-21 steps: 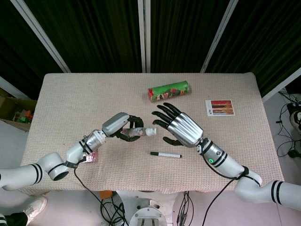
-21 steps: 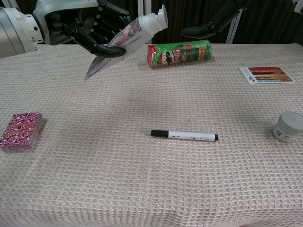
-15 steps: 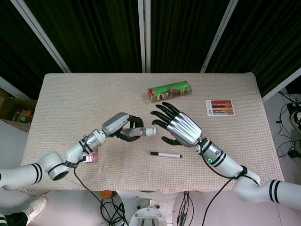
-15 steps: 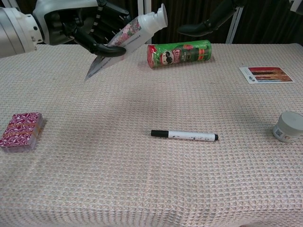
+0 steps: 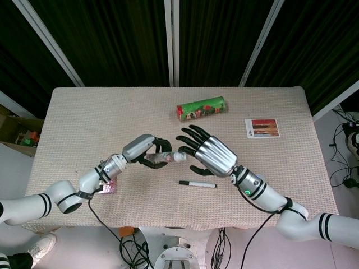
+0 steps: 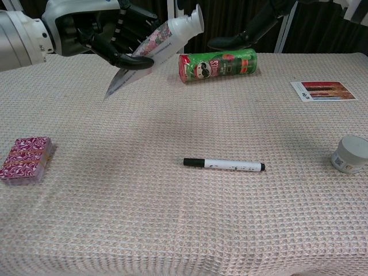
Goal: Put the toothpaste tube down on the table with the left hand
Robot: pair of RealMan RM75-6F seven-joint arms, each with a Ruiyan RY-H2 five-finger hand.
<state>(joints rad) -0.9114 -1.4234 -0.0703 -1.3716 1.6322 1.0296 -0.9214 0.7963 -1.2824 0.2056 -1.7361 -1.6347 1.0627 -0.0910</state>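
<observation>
My left hand (image 5: pixel 145 152) (image 6: pixel 95 35) grips a toothpaste tube (image 6: pixel 155 49) (image 5: pixel 168 158) in the air above the table, its white cap pointing toward my right hand and its flat end tilted down. The tube has a pink floral print. My right hand (image 5: pixel 206 152) hovers open just right of the cap, fingers spread, holding nothing. In the chest view only the dark fingertips (image 6: pixel 230 41) of that hand show at the top.
A black-capped white marker (image 6: pixel 224 164) (image 5: pixel 197 184) lies mid-table below the hands. A green chips can (image 6: pixel 217 64) (image 5: pixel 201 108) lies on its side behind. A photo card (image 6: pixel 321 90), a small white jar (image 6: pixel 349 154) and a pink patterned box (image 6: pixel 24 158) sit at the sides.
My right hand has drifted left, closer to the tube's cap. The left hand and the tube have barely moved.
</observation>
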